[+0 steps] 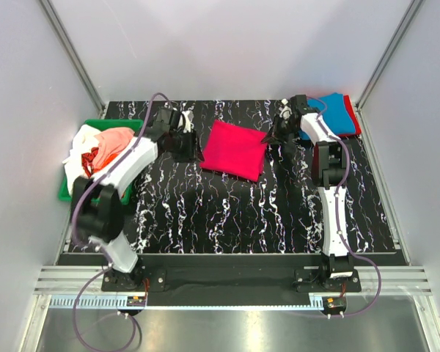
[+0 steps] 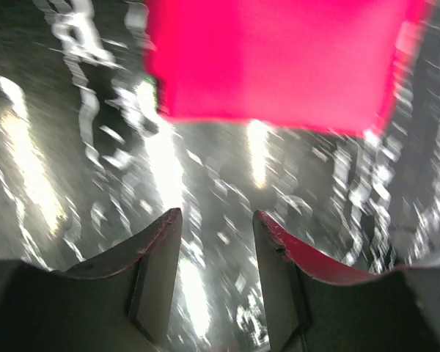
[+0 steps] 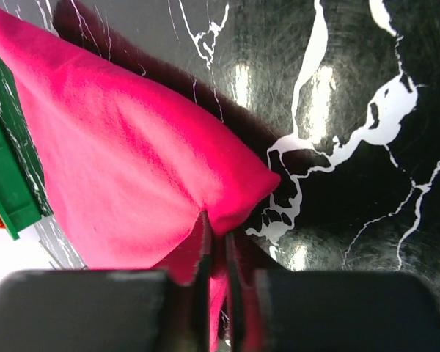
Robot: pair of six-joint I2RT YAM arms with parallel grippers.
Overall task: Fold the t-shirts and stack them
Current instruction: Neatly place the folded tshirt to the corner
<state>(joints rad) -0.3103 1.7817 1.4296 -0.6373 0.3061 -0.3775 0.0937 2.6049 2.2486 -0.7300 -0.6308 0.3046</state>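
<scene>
The magenta t-shirt (image 1: 233,150) lies folded into a rough square on the black marbled table (image 1: 227,213), toward the back and between the two arms. The right gripper (image 3: 216,253) is at the shirt's right edge, its jaws drawn almost together on a pinch of magenta cloth, and a corner of the fold bunches up just ahead of the fingertips. The left gripper (image 2: 216,246) sits just off the shirt's left edge, jaws spread and holding nothing, with bare table between them and the shirt's hem ahead; that view is blurred. The overhead view shows the blue t-shirt (image 1: 336,111) lying on a red t-shirt (image 1: 356,123) in the back right corner, and the green bin (image 1: 67,192) at the left holding a heap of tees (image 1: 99,150) in white, peach and orange. The right wrist view catches only a sliver of that bin.
</scene>
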